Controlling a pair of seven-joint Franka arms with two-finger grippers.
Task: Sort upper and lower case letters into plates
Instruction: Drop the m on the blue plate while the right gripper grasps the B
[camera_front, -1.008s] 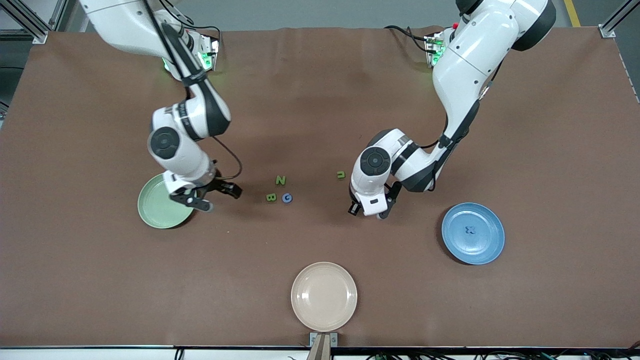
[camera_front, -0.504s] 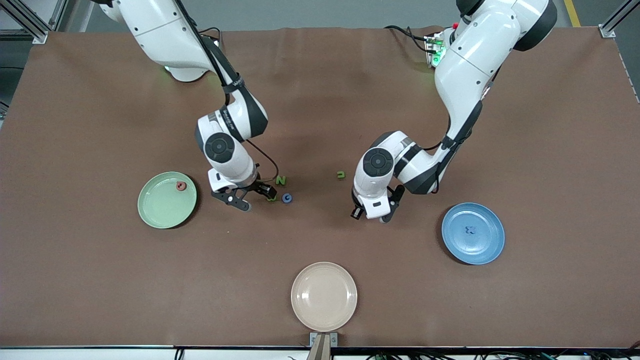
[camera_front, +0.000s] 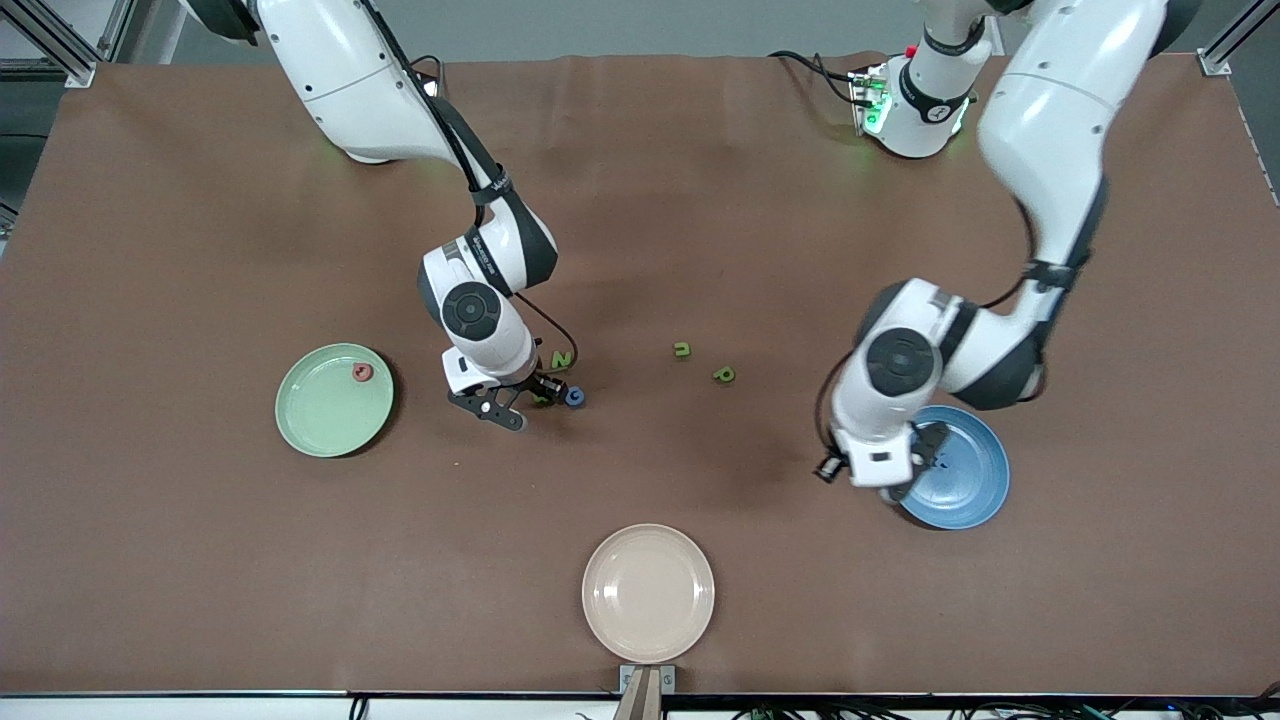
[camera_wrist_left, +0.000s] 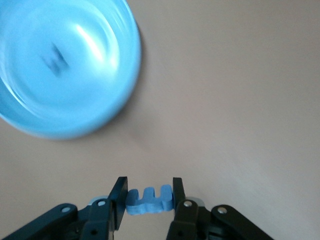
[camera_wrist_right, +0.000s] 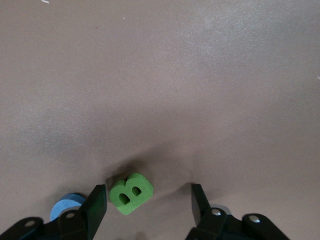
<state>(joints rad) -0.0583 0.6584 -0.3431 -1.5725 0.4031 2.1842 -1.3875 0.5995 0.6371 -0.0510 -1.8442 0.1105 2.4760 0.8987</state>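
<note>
Resting toward the right arm's end of the table, pale green plate (camera_front: 334, 400) with one small red letter (camera_front: 362, 372) near its rim. Lying toward the left arm's end, blue plate (camera_front: 960, 470) with a small dark blue letter (camera_wrist_left: 55, 56) inside. Sitting empty nearest the front camera, beige plate (camera_front: 648, 592)

Hanging over the blue plate's edge, left gripper (camera_wrist_left: 148, 200) clamped on a blue letter (camera_wrist_left: 149, 199), both fingers pressed against its sides

Lowered to the table mid-way between the plates, right gripper (camera_wrist_right: 147, 210) with fingers spread apart around a green B (camera_wrist_right: 131, 193), not gripping it. Just beside the B, blue G (camera_front: 574, 396) and green N (camera_front: 562, 360). Lying loose nearer the left arm, green u (camera_front: 682, 349) and green p (camera_front: 724, 374)
</note>
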